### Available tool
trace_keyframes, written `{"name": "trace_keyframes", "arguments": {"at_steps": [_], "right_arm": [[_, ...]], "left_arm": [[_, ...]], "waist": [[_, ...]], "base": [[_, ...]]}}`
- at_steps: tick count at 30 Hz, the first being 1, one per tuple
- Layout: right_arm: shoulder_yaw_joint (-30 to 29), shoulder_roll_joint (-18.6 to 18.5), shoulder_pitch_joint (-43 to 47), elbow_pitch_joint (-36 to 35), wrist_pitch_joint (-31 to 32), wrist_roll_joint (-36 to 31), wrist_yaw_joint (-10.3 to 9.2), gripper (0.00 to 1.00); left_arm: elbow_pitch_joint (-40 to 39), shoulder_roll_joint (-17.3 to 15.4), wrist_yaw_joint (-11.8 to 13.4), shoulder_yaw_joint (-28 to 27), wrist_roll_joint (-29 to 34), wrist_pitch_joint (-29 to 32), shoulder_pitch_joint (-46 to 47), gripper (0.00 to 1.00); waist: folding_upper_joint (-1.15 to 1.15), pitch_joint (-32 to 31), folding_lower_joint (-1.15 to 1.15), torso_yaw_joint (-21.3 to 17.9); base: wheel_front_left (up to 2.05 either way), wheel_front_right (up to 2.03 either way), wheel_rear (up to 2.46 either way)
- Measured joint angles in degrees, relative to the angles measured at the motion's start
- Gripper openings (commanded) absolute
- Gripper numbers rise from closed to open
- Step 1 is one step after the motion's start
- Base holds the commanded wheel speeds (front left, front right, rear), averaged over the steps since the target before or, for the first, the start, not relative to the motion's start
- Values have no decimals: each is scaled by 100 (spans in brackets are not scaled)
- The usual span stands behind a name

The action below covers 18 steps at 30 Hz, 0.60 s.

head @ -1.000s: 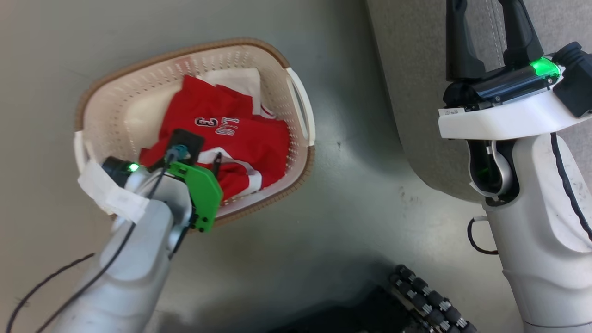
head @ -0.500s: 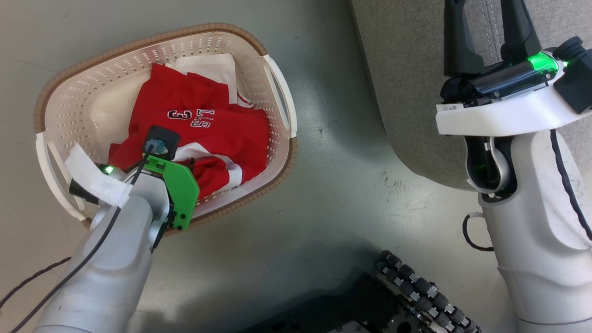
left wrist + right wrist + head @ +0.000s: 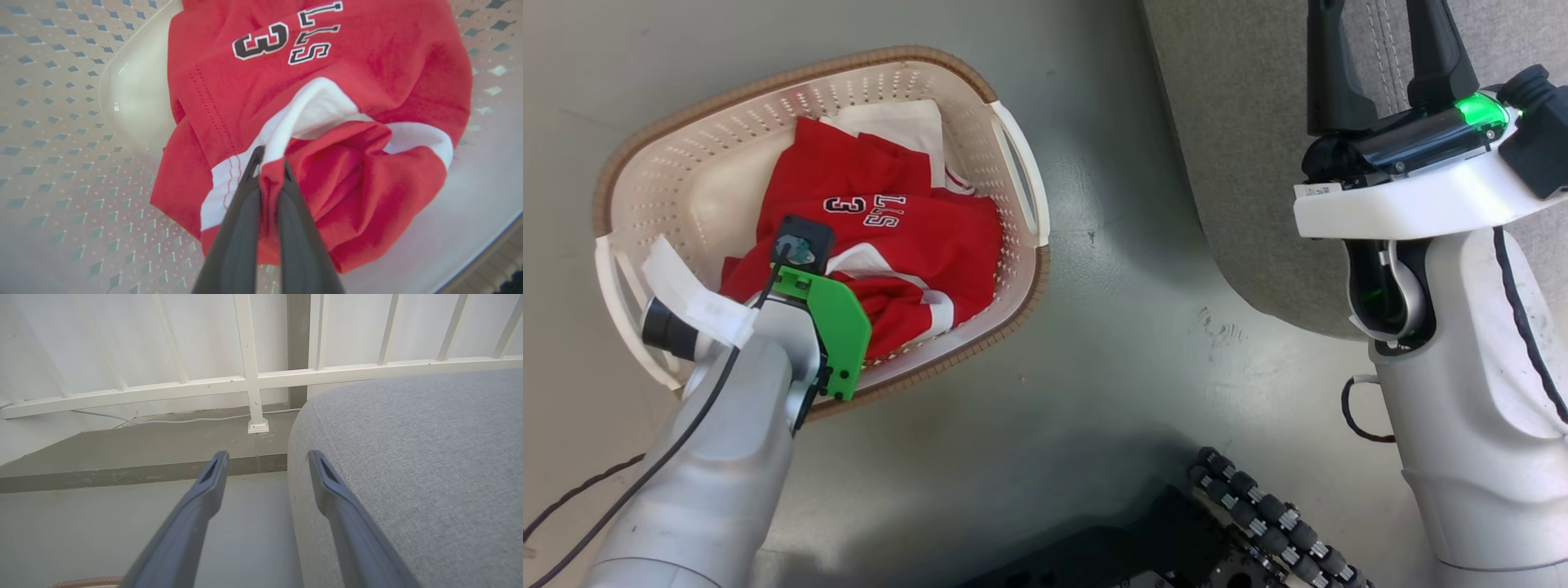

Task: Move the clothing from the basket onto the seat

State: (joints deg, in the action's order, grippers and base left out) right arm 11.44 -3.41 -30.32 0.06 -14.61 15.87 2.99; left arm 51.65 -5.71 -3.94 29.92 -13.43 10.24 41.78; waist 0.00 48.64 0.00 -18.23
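The clothing (image 3: 915, 237) is a red garment with white stripes and dark lettering, crumpled in the cream perforated basket (image 3: 686, 163) on the floor. My left arm reaches down into the basket. In the left wrist view my left gripper (image 3: 270, 157) is shut on a fold of the clothing (image 3: 367, 81) where a white stripe meets red, above the basket's bottom (image 3: 49, 122). The grey seat (image 3: 1241, 122) lies to the right of the basket. My right gripper (image 3: 267, 457) stands open and holds nothing, hovering at the seat's (image 3: 429, 457) left edge.
Grey floor (image 3: 1111, 327) separates basket and seat. My base with black rollers (image 3: 1258, 514) sits at the lower middle. Beyond the seat a low step (image 3: 143, 469) rises to a white railing (image 3: 253, 375), with a cable (image 3: 184, 418) along its foot.
My left gripper has closed on a fold of the red clothing, which has bunched slightly. The head camera shifted early on. The right arm has stayed still.
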Motion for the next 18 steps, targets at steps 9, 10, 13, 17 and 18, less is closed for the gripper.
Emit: {"name": "trace_keyframes", "arguments": {"at_steps": [9,10,13,17,18], "right_arm": [[-26,2,0,136,0,-192,55,100],[-31,1,1,189,0,-219,56,100],[-37,1,2,243,0,-256,62,100],[-87,-5,9,354,0,-320,103,100],[-97,-13,18,385,0,-337,114,100]], "left_arm": [[68,207,-1,21,-45,-304,26,0],[83,248,-1,21,-62,-427,26,0],[71,297,-1,3,-108,-587,26,0],[78,320,-1,-5,-302,-823,26,0],[82,321,-1,-5,-312,-877,25,0]], "waist": [[0,-219,0,158],[0,-291,0,210],[0,-368,0,267],[0,-539,0,398],[0,-587,0,433]], "base": [[0,0,0],[0,0,0],[0,0,0],[0,0,0],[0,0,0]]}}
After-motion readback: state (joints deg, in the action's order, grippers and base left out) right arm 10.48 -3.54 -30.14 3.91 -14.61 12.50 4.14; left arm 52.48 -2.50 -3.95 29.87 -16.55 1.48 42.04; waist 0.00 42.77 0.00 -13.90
